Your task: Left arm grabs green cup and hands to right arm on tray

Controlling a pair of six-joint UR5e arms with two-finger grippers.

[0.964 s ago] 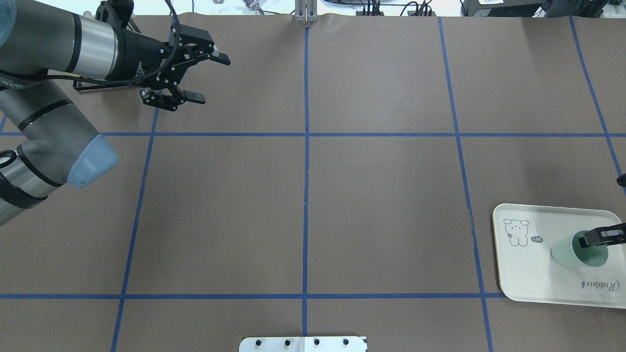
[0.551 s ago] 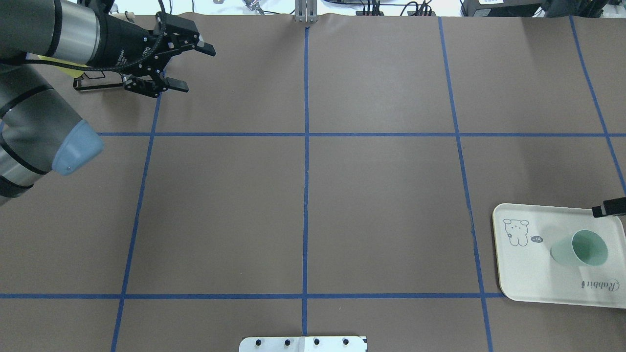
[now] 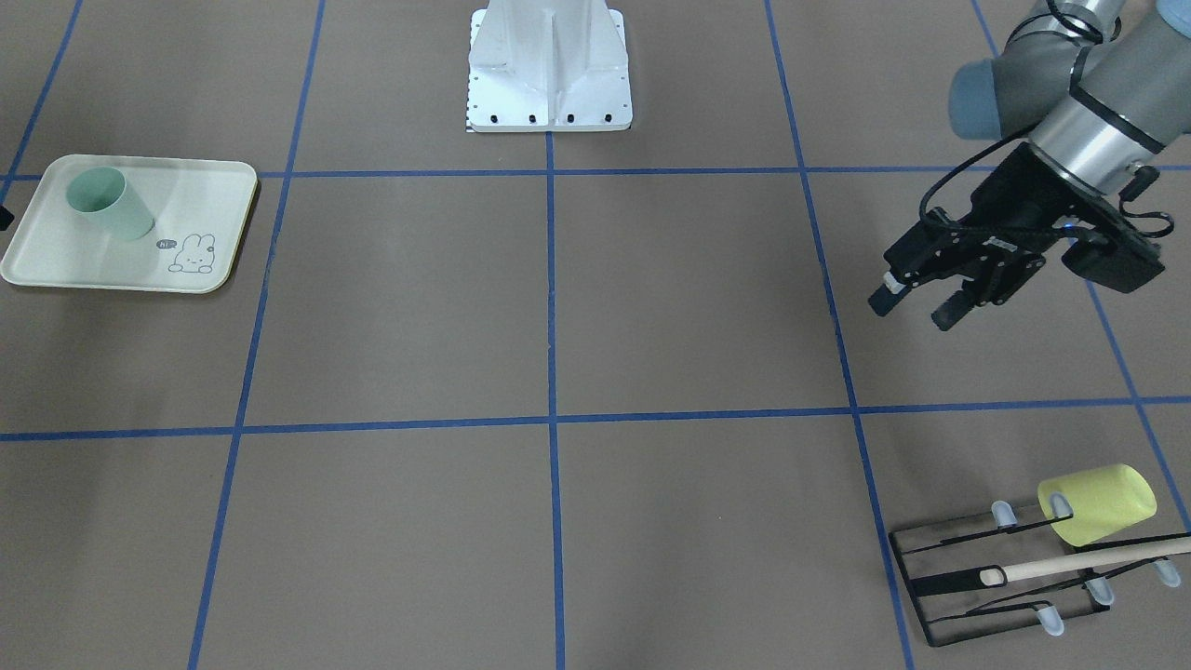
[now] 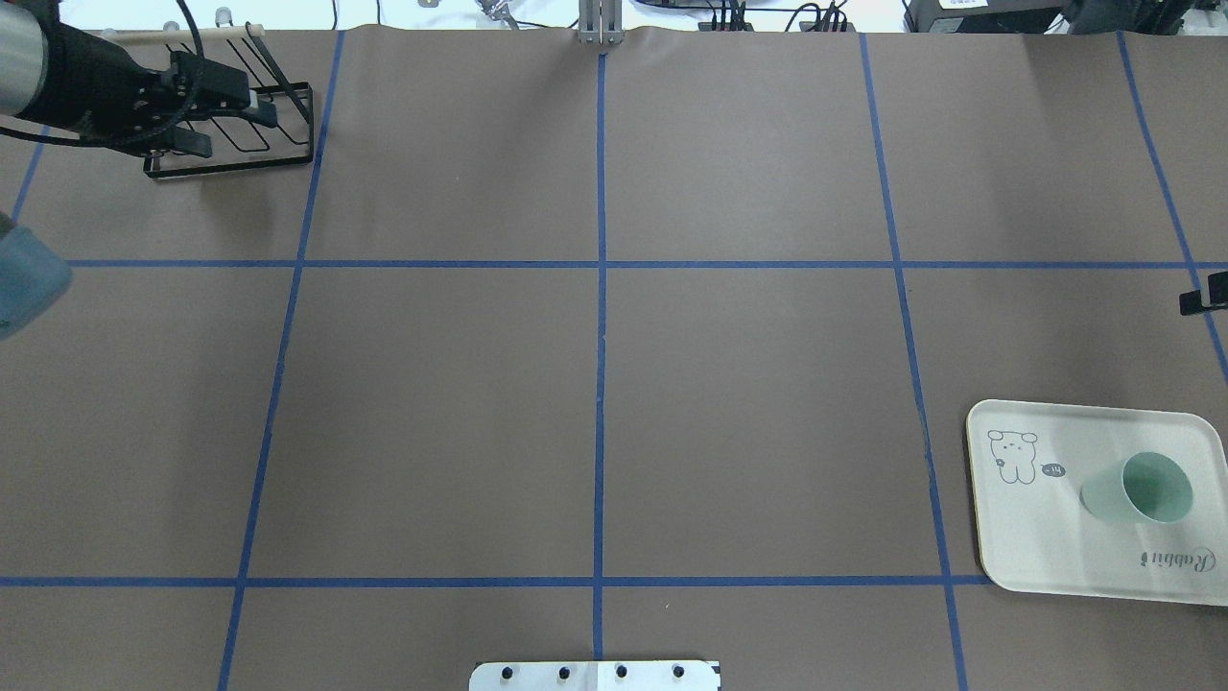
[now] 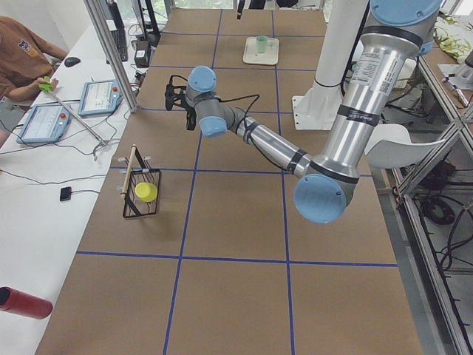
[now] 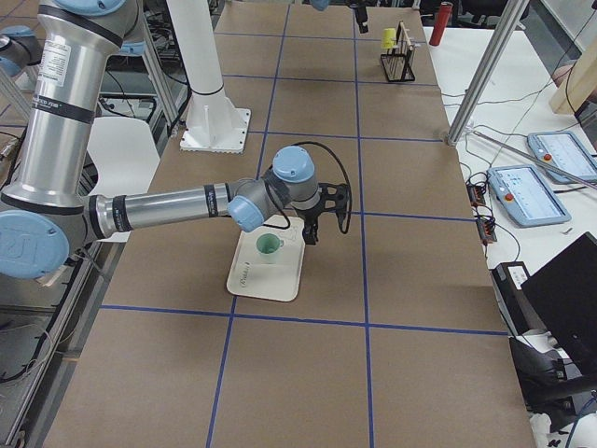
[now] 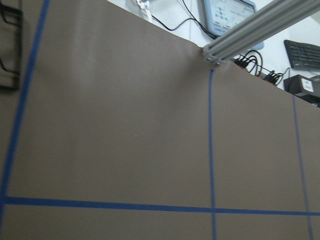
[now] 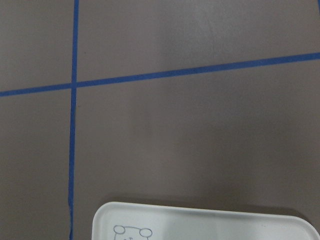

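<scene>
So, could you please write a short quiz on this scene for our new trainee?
1. True or false: a tool is gripping the green cup on the tray.
2. The left tool is: A) shut on a cup; B) open and empty; C) resting on the tray.
3. What rests on the black wire rack beside the wooden stick?
Key: 1 false, the cup stands free. 2 B. 3 the yellow cup.

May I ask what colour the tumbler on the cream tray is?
The tumbler is mint green; overhead exterior view.
</scene>
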